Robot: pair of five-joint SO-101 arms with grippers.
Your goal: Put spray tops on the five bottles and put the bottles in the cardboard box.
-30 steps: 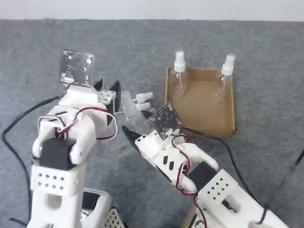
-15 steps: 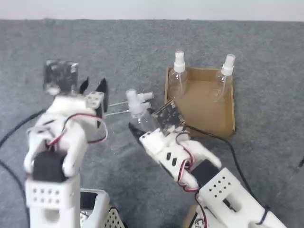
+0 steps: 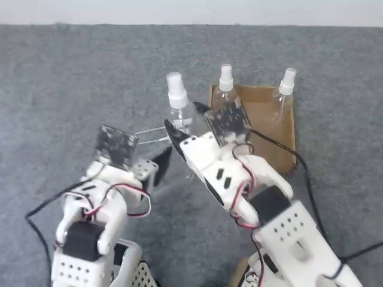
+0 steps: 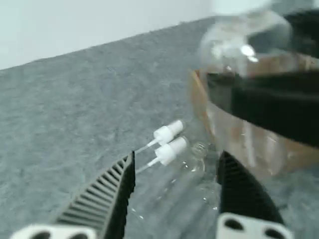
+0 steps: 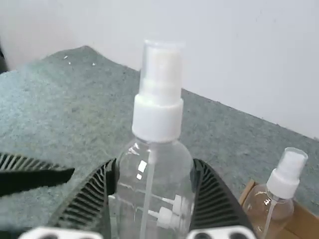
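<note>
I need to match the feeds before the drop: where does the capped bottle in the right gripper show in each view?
High view: the held bottle stands upright just left of the cardboard box.
Left wrist view: the held bottle is close up, in front of the box.
Right wrist view: the held bottle is clamped in the right gripper.
Shared landmark: the cardboard box.
</note>
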